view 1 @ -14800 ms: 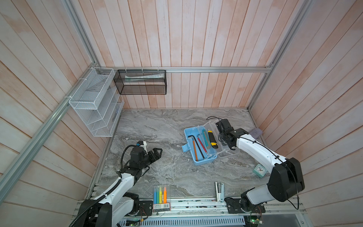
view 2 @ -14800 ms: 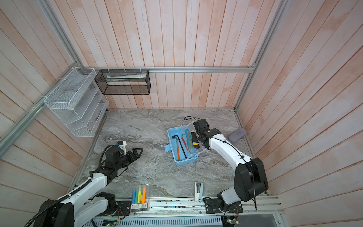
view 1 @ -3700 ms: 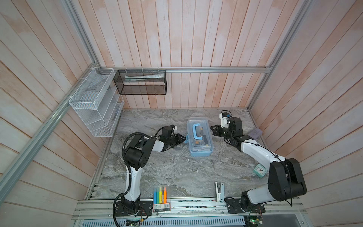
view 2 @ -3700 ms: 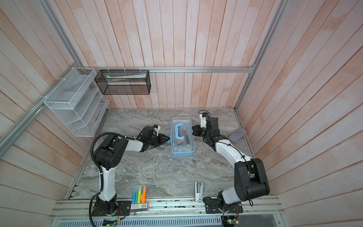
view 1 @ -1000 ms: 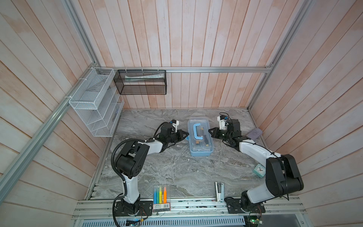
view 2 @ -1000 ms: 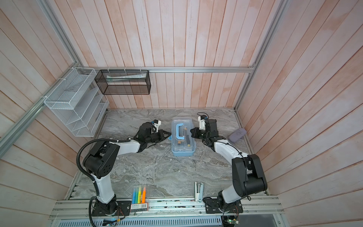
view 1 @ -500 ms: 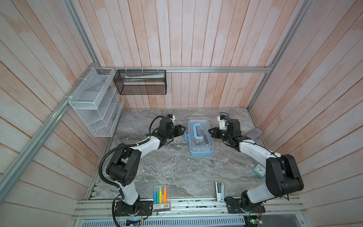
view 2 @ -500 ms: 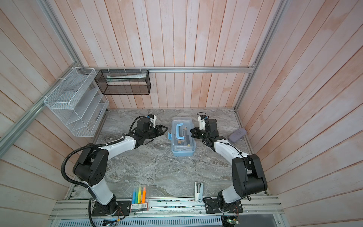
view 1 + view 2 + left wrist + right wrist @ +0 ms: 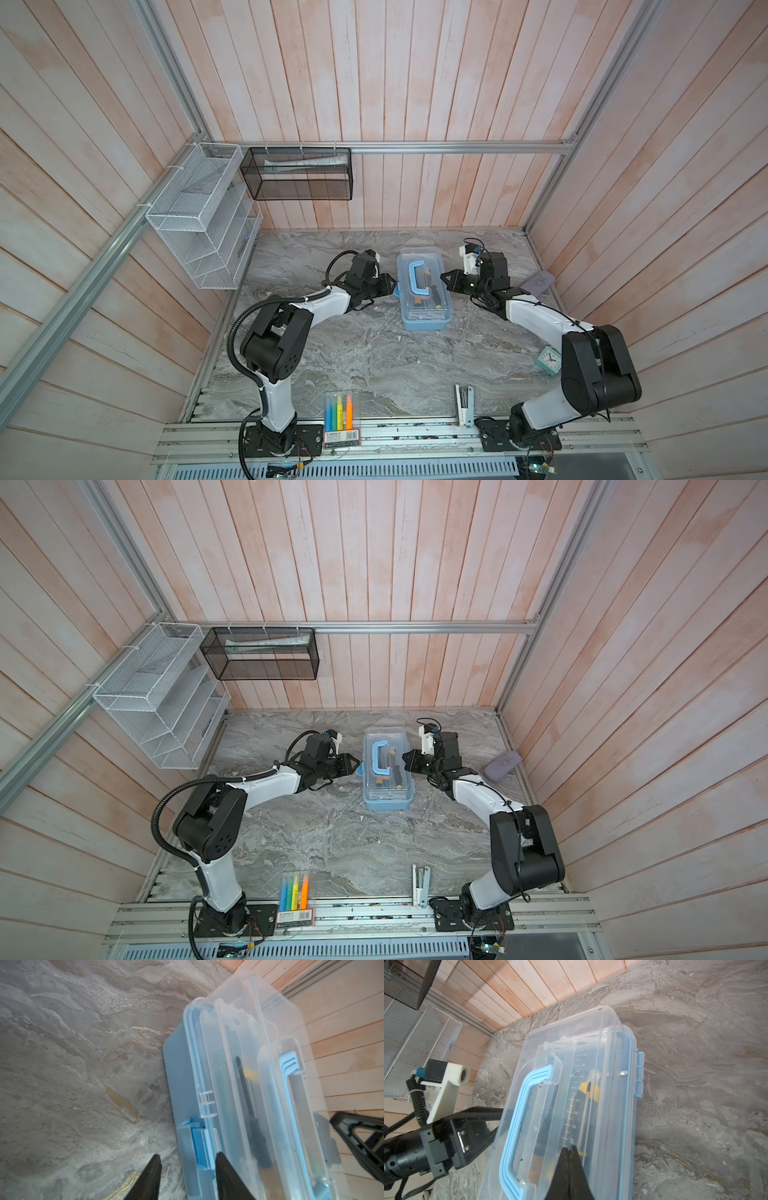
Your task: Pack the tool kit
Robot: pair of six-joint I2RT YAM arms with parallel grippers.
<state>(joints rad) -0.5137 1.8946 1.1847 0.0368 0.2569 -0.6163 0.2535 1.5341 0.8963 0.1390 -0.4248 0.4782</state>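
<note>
Flanking the tool kit: left gripper, fingers spread astride its latch; right gripper, fingers pressed together at its lid. Rigid, slick, probably light; lift by the handle.

I see highlighters and stapler at front edge, clock right, white rack and black basket on walls.

Tabletop tally: one tool kit box, two robot arms, left and right, one highlighter pack of four pens, one stapler, one clock, one white wire rack, one black mesh basket.
</note>
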